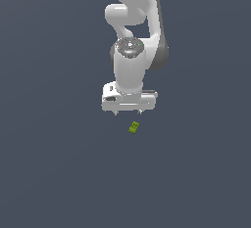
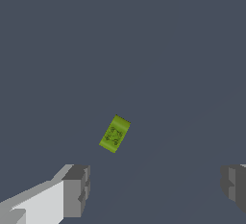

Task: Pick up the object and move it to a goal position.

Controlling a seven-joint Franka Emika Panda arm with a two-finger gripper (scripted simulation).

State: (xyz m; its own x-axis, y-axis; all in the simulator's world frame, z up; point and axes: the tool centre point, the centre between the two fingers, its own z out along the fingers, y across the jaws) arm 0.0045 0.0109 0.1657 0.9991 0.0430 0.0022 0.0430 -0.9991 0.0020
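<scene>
Yellow-green block (image 1: 133,127) lies apart from the wide-spread, empty gripper (image 1: 127,111).

arm (image 1: 132,51): glossy white rounded shells, dark grey band along one side | wrist: grey ribbed disc cap | claw (image 1: 127,112): wide white boxy body, two short stubs | fingertips (image 2: 77,189): blocky grey pads

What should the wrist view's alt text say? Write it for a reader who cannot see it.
A tiny yellow-green block with small darker marks lies tilted on a plain dark grey surface, untouched. In the foreground the open gripper shows two grey fingertips set wide apart, with the block beyond them and not between them.
</scene>
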